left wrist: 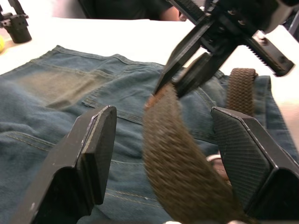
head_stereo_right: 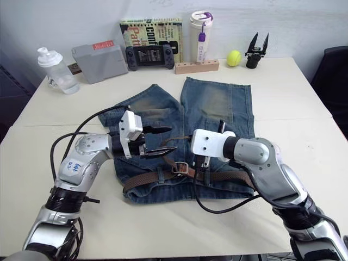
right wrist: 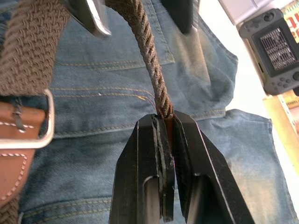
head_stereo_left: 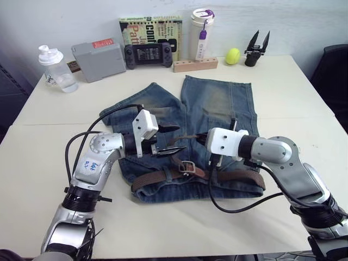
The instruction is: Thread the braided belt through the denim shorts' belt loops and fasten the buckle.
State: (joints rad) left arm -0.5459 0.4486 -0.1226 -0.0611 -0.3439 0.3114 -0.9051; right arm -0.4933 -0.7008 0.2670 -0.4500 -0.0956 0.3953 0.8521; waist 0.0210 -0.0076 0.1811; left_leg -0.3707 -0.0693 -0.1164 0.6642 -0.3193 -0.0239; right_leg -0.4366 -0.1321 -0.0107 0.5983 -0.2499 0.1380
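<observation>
Braided belt (head_stereo_left: 163, 176) lies along the waistband of the denim shorts (head_stereo_left: 217, 103), which you see spread flat on the white table (head_stereo_left: 304, 109) with the legs pointing to the far side. Its buckle (head_stereo_left: 186, 166) sits near the middle of the waistband, already around the strap. Your right gripper (right wrist: 166, 122) is clenched on the belt's free end, holding it lifted above the shorts. Your left gripper (left wrist: 163, 135) hovers just left of it with its jaws released, one finger (left wrist: 96, 144) on each side of the raised strap, not touching it. At the far edge stand a bottle (head_stereo_left: 54, 68), a book (head_stereo_left: 152, 32) and a yellow ball (head_stereo_left: 232, 55).
</observation>
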